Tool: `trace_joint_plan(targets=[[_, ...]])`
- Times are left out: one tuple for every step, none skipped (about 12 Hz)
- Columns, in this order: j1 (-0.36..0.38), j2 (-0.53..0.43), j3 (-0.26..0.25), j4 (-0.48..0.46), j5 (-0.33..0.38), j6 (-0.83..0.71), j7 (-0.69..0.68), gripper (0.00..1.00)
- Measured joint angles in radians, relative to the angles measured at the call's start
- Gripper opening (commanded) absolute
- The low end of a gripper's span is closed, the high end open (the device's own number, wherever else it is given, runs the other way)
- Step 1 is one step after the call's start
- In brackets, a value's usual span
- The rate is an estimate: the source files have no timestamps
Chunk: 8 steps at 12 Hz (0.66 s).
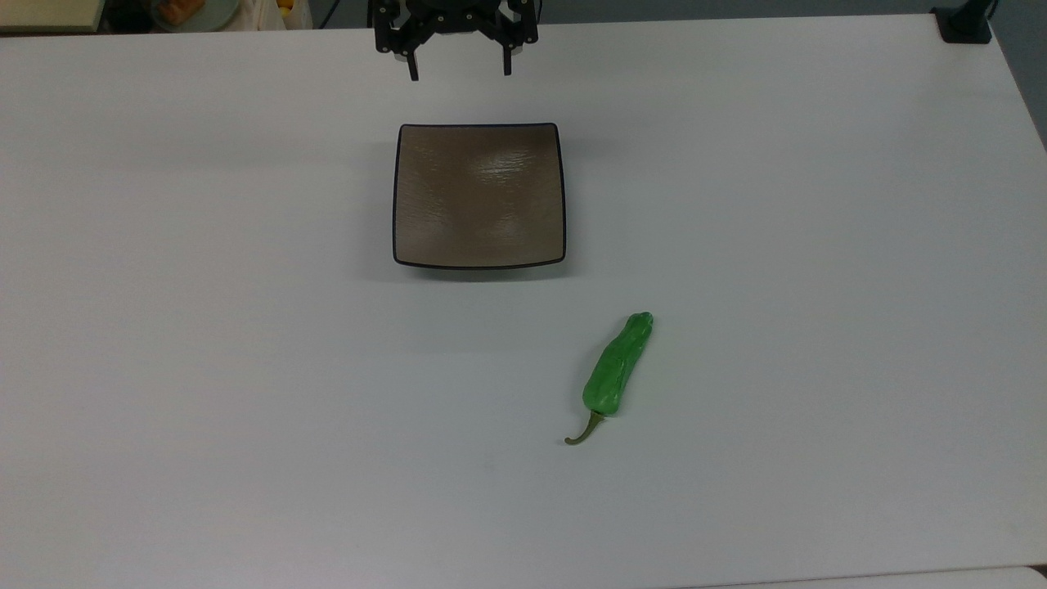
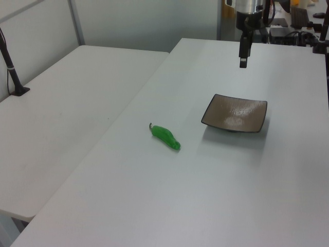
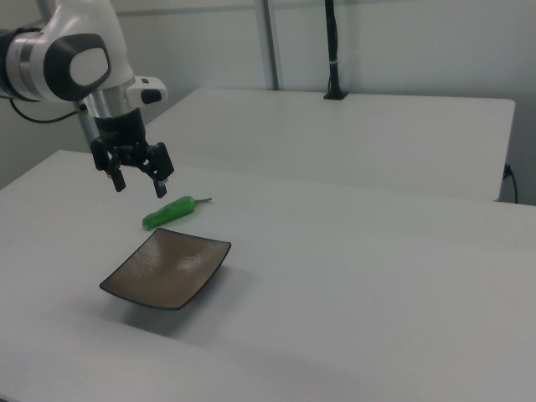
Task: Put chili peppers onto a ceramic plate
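Nearest the top view's camera, the chili pepper was seen lying flat on the white table, apart from the ceramic plate and off that plate's lower right corner in the top view. Its blunt green tip was turned toward the plate, while its thin curved olive stem was turned away from it. In the left view the chili pepper was found to the left of the ceramic plate, with bare table between them. In the right view the chili pepper was placed just beyond the ceramic plate, its stem toward the right view's right.

The plate was observed resting on the table, square, glossy brown-grey, faintly rippled, edged by a thin dark rim, and nothing was carried on it.

Beyond the plate's far edge in the top view, the gripper was held above the table, clear of both plate and pepper. Its two fingers were spread widely apart and nothing was gripped between them. In the right view the gripper was seen pointing downward, up and to the left of the plate, beneath the white arm. In the left view the gripper was hung above the plate's far side.

A second white table was set alongside, on the pepper's side of the plate.
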Motion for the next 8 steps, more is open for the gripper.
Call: trace_joint_plan(targets=[[0.0,0.0,0.0,-0.001,0.0,0.0,0.0,1.0],[0.0,0.0,0.0,-0.001,0.0,0.0,0.003,1.0],[0.0,0.001,0.0,-0.003,0.0,0.0,0.004,1.0],[0.0,0.003,0.0,-0.004,0.0,0.0,0.004,1.0],[0.0,0.004,0.0,-0.006,0.0,0.0,0.004,1.0],[0.0,0.004,0.0,-0.008,0.0,-0.003,0.004,1.0],[0.0,0.004,0.0,-0.009,0.0,-0.004,0.004,1.0],[0.0,0.005,0.0,-0.01,0.0,-0.004,0.004,1.0]])
